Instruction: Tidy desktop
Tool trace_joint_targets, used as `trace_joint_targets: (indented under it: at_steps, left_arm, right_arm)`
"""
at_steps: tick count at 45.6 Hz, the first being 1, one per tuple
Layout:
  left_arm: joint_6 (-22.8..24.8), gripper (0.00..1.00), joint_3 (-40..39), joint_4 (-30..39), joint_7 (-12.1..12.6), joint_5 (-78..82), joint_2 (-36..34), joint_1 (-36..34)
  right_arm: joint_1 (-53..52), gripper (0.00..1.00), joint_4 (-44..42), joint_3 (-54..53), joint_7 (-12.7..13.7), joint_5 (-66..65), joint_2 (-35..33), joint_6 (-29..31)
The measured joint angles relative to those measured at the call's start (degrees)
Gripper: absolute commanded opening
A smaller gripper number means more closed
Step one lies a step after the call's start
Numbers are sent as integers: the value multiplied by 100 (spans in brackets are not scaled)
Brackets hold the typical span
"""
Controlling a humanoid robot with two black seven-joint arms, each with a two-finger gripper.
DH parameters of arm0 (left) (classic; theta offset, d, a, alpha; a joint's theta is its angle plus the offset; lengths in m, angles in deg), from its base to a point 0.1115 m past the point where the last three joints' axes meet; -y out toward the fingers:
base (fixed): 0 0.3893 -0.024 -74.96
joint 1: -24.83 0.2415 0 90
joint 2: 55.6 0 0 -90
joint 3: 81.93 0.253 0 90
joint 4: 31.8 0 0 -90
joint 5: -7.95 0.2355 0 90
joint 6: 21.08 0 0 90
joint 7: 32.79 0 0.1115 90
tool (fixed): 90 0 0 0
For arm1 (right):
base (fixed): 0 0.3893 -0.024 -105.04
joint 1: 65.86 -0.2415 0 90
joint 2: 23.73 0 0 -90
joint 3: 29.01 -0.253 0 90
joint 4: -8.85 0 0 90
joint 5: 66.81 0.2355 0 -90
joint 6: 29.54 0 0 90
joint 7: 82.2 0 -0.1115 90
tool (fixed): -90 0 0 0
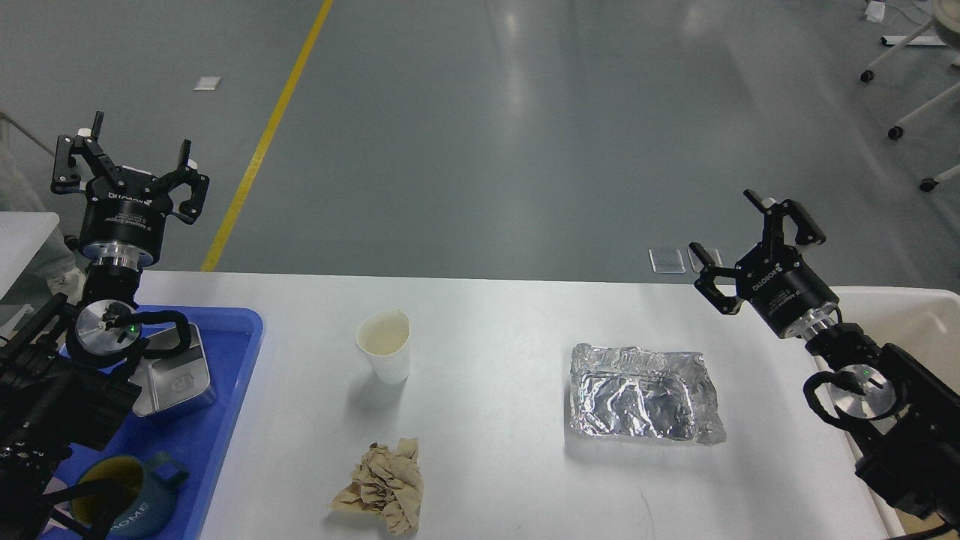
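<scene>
Mug (124, 501), marked "HOME", in blue tray (225, 420); crumpled paper (382, 487), cup (385, 345), foil tray (641, 394) on desktop (487, 315); left gripper (135, 154) and right gripper (739, 229), both "ROBOTIQ", fingers apart, empty.

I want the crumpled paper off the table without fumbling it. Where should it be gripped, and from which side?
Grip the crumpled brown paper across its bunched middle, coming straight down from above. It lies low and loose on the desktop with ragged edges and no firm rim, so pinching the thickest wad probably holds best. The left end effector, open, looks nearer.
</scene>
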Motion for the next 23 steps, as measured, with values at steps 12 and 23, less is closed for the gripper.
trace_joint_targets:
  at_steps: [12,23]
  left_arm:
    - [-116,97,2,1,14,0,-28,-215]
    - [-129,97,2,10,15,0,-14,-260]
  right_arm:
    - [411,100,1050,851,-187,-1390,-1499,-54]
    - [455,100,2815,1346,-498,-1922,-4359,99]
